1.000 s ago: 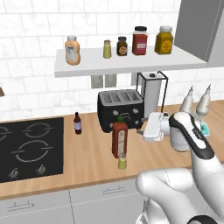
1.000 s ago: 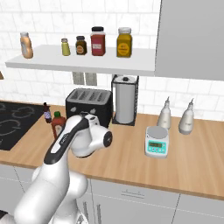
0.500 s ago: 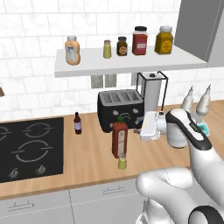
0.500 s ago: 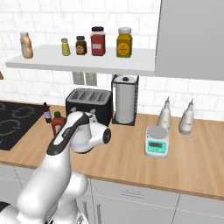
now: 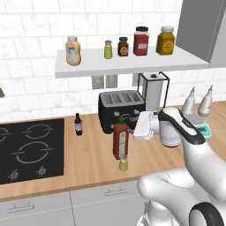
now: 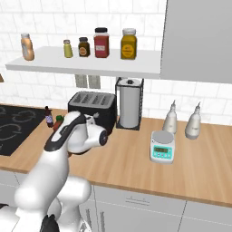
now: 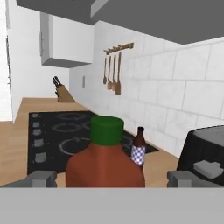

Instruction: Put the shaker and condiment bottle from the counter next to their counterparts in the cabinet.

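Condiment bottle (image 5: 120, 140), red-brown with a green cap, stands upright on the counter (image 5: 88, 161) in front of the black toaster (image 5: 121, 110), and in the hand view it rises between the two finger tips, close up. The gripper (image 7: 113, 178) stands spread wide on either side of the bottle's shoulders, not clamped on it; whether the tips touch the glass I cannot tell. Just in front of the bottle, nearer the counter's edge, sits the small yellow-green shaker (image 5: 124, 163). Left of the toaster a tiny dark bottle (image 5: 78, 125) with a purple label stands beside the black cooktop (image 5: 26, 152). Right of the toaster is a paper towel roll (image 5: 153, 95) in a black stand, with a small scale (image 6: 162, 146) and two grey dispensers (image 6: 182, 121) further along. Above, on the cabinet (image 5: 132, 64) shelf, stand the squat orange bottle (image 5: 73, 50), a twin shaker (image 5: 108, 49) and three jars (image 5: 142, 42).
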Controlling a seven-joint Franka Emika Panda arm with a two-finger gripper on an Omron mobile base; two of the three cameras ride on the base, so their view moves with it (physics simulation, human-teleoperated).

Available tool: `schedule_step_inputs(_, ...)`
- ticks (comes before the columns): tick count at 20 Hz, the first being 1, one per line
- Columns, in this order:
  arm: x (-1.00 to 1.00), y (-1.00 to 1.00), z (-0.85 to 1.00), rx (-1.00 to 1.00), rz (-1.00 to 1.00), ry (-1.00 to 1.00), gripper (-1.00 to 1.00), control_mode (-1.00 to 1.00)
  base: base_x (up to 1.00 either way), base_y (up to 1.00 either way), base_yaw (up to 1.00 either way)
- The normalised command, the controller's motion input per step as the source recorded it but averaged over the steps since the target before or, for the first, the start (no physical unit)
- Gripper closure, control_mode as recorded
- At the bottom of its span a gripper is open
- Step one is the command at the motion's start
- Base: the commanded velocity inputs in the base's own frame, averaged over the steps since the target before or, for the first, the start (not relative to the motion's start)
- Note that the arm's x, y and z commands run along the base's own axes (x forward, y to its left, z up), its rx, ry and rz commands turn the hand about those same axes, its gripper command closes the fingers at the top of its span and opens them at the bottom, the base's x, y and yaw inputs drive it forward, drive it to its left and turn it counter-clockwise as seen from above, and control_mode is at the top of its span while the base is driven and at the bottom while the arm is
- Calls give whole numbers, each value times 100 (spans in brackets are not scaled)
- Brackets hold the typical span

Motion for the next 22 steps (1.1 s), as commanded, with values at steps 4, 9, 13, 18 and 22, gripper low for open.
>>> schedule_step_inputs(4, 1, 18, 0, 0, 9, -2, -100, -100, 0, 0, 0)
schedule_step_inputs(9, 6, 22, 0, 0, 12, -1, -100, -100, 0, 0, 0)
schedule_step_inputs(13, 54, 9, 0, 1, 12, 0, -100, -100, 0, 0, 0)
schedule_step_inputs(18, 49, 0, -3, 0, 11, 0, -100, -100, 0, 0, 0)
schedule_step_inputs(22, 2, 0, 0, 0, 15, -3, 100, -100, 0, 0, 0)
